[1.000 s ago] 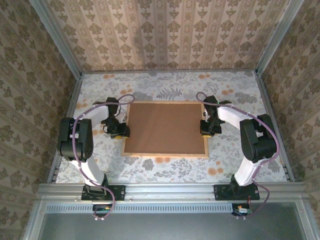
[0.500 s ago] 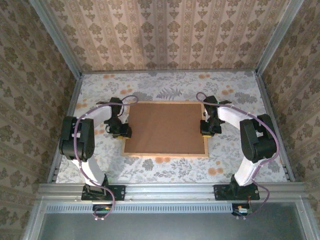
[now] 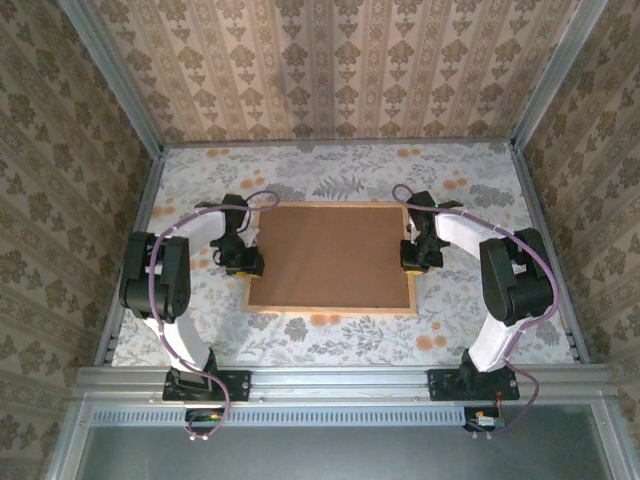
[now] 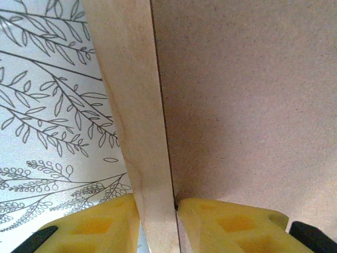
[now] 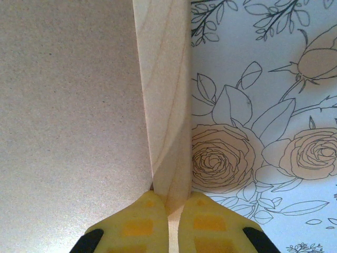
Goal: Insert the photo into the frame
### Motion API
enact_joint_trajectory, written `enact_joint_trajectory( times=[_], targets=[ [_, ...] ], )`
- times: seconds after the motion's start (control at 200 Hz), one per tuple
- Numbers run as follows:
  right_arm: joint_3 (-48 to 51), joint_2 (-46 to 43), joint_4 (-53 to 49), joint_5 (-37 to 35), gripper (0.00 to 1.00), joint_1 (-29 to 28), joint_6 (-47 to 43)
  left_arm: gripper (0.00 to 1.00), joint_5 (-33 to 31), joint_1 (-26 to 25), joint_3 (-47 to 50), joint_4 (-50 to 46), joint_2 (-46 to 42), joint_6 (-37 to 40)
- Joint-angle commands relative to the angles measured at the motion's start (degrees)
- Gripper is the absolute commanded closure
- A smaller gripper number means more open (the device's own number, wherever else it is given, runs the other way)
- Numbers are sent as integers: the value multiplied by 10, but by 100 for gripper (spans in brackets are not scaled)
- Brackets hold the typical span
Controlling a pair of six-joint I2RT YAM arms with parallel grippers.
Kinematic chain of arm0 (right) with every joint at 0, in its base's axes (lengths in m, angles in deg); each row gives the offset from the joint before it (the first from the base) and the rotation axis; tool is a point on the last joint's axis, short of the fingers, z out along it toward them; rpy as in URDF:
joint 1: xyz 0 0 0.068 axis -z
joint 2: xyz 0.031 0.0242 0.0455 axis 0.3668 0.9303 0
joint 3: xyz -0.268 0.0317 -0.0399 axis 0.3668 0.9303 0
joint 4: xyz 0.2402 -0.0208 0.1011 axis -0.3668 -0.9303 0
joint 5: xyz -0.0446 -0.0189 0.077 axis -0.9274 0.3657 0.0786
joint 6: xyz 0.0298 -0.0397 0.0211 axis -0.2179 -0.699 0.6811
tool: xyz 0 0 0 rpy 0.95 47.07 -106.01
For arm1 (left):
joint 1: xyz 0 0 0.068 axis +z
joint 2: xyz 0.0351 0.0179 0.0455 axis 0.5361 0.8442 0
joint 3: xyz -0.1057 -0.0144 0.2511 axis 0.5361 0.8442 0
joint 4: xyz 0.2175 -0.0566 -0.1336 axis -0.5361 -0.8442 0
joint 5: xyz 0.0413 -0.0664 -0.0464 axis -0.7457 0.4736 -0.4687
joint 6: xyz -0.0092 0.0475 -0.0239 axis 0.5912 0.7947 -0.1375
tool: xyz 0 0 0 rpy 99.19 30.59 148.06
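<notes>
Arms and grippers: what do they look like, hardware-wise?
Left arm and right arm: black joint housings, white link shells, a purple cable looped along each. Left gripper and right gripper: yellow fingers with recessed pockets, black bodies behind.

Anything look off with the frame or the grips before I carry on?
Nothing stands out. The light wooden picture frame lies flat with its brown backing board up, square to the floral-patterned table. The left gripper stands part open astride the left rail, the right gripper pinches the right rail, and the wood looks undamaged.
</notes>
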Motion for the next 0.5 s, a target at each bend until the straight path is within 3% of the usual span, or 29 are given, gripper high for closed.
enact_joint_trajectory(
  times=[0.0,0.2,0.495],
  targets=[
    [-5,16,17,2,96,-9,1,61,-20,-20,12,12,37,13],
    [-2,16,18,2,96,-9,2,59,-71,-45,14,14,35,11],
    [0,13,19,4,96,-9,1,58,-93,-62,14,16,34,6]
  ],
)
